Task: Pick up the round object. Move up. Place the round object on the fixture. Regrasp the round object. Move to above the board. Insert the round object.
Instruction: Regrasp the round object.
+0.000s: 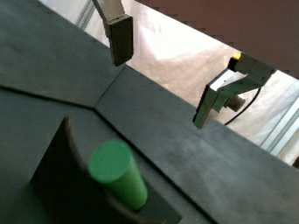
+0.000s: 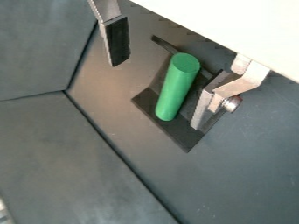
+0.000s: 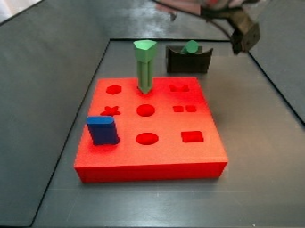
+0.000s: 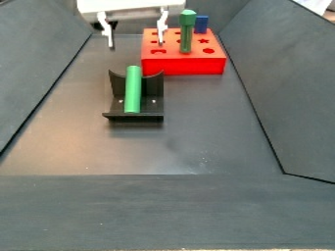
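The round object [image 4: 131,88], a bright-green cylinder, lies on its side in the notch of the dark fixture [image 4: 155,106]; both wrist views show it there [image 2: 177,85] [image 1: 117,175]. In a side view only its round end [image 3: 191,46] shows above the fixture [image 3: 188,62]. My gripper [image 4: 135,43] hangs open above it, apart from it, with nothing between its fingers [image 2: 117,42]. In a wrist view the cylinder lies nearer one finger [image 2: 207,109]. The red board [image 3: 149,134] with its cut-out holes lies beside the fixture [image 4: 197,64].
A green peg with an angular top [image 3: 143,64] stands upright in a board hole. A blue block [image 3: 103,130] stands on the board's near left part. Dark sloping walls [image 4: 53,88] close in the floor on both sides.
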